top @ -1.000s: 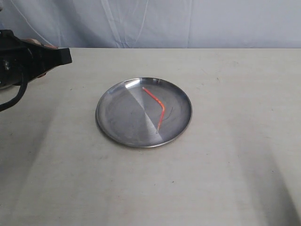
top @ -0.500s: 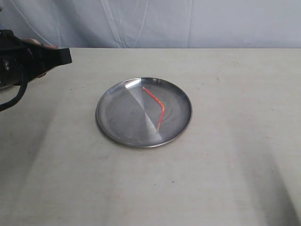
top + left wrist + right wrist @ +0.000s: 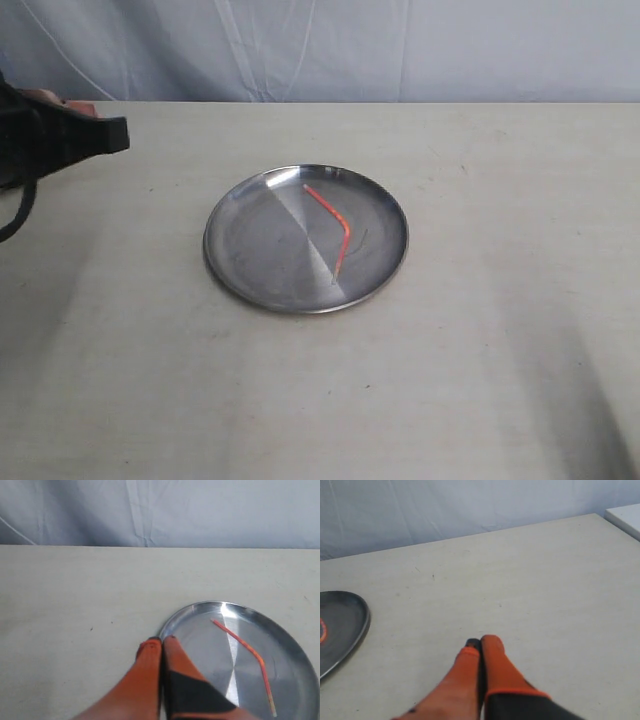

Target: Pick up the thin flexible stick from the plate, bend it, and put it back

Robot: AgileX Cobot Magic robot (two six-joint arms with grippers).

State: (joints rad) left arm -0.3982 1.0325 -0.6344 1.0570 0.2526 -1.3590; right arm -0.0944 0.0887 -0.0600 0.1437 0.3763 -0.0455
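Note:
The silver plate lies at the table's middle, and the thin red-orange stick rests in its right half, bent into an angle. The left wrist view shows the same plate and stick. My left gripper is shut and empty, its orange fingertips high above the table to the left of the plate; in the exterior view its arm sits at the far left edge. My right gripper is shut on nothing, held over bare table to the right of the plate, and is outside the exterior view.
Beige tabletop surrounds the plate on all sides. A pale blue cloth backdrop hangs behind the table's far edge. A white object's corner shows at the table's far right in the right wrist view.
The left arm has drawn back toward the left edge of the exterior view. The plate and the bent stick have not moved.

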